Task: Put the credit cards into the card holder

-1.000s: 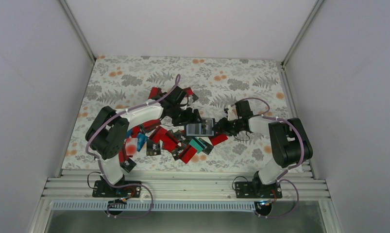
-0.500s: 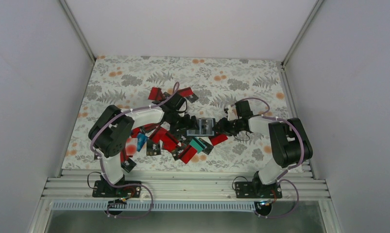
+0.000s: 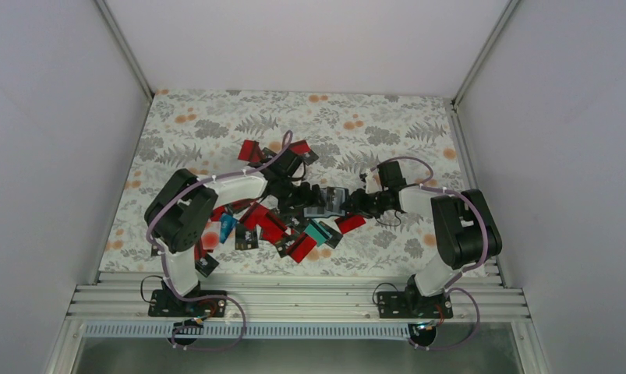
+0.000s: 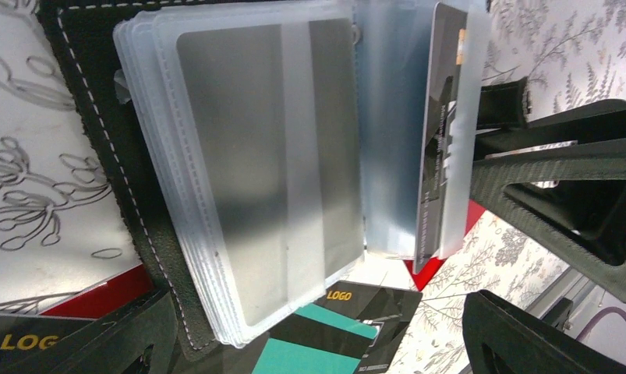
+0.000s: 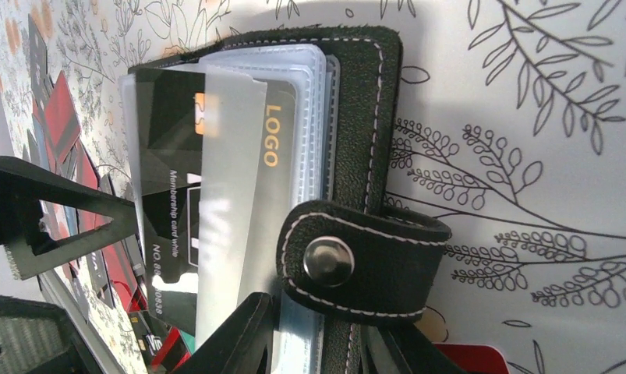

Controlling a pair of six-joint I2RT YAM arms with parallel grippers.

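- The card holder (image 3: 334, 199) lies open near the middle of the counter (image 3: 216, 125), between the left arm (image 3: 231, 187) and the right arm (image 3: 419, 199).
- Its clear sleeves (image 4: 247, 171) are fanned out over a black stitched cover (image 5: 364, 132).
- One black card (image 5: 177, 179) with an orange "LOGO" print sits in a sleeve that is lifted away from the other sleeves.
- The right jaws are closed narrowly on the edge of the card holder, just beside its snap strap (image 5: 356, 261).
- The left jaws are spread wide and have hold of nothing; they hang over the near edge of the sleeves.
- The other credit cards (image 3: 274, 230), mostly red, some black and teal, lie in a loose heap on the counter around the left arm. Some of them reach under the card holder.
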